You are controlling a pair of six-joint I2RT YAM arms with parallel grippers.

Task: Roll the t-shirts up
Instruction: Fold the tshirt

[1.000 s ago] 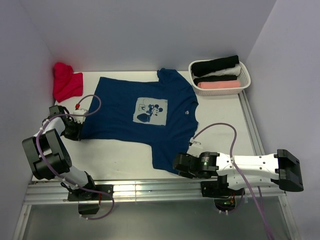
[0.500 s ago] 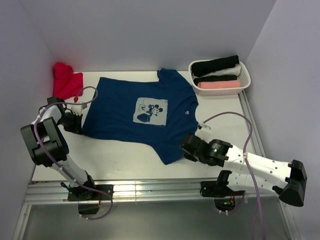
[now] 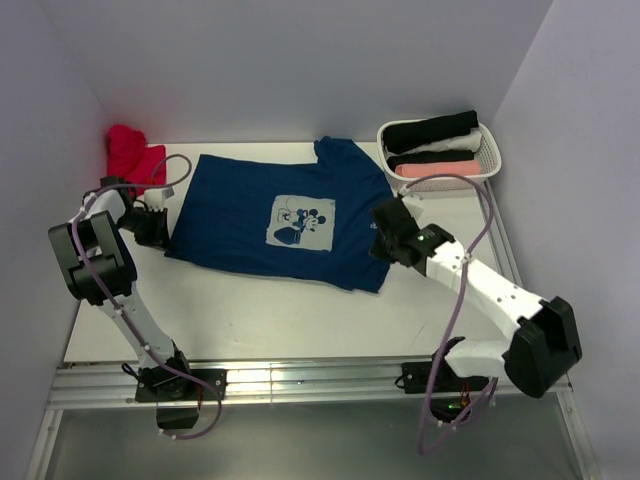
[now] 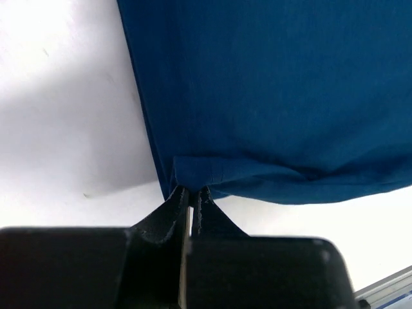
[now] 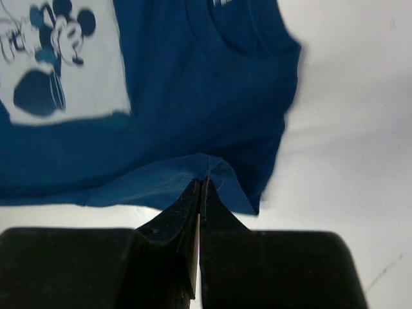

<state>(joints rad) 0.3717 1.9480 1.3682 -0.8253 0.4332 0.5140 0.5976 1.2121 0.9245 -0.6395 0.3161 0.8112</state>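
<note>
- Top external view, nearest first: a silver metal rail (image 3: 300,385) runs along the near edge, and the white table (image 3: 250,310) beyond it is bare up to the shirt's near hem.
- Both wrists hide their own fingertips from above, so the grip reads only in the wrist views.
- Left wrist view: the left gripper (image 4: 190,196) is pinched tight on the hem corner of the navy blue short-sleeved cloth t-shirt (image 4: 270,96), with the cloth puckered at the tips. The rest of the shirt is cut off by the frame.
- Right wrist view: the right gripper (image 5: 201,187) is clamped, no gap showing, on a doubled-over flap of the shirt just below the collar. White table lies open to its right.
- From above, the shirt (image 3: 240,200) lies flat mid-table, its pale cartoon print (image 3: 303,222) facing up. The left gripper (image 3: 160,232) is at its left edge and the right gripper (image 3: 383,250) at its right.
- Far right, a white plastic basket (image 3: 487,172) holds black, white and pink rolls.
- Far left, a crumpled red cloth (image 3: 128,155) sits in the corner; its kind is unclear.
</note>
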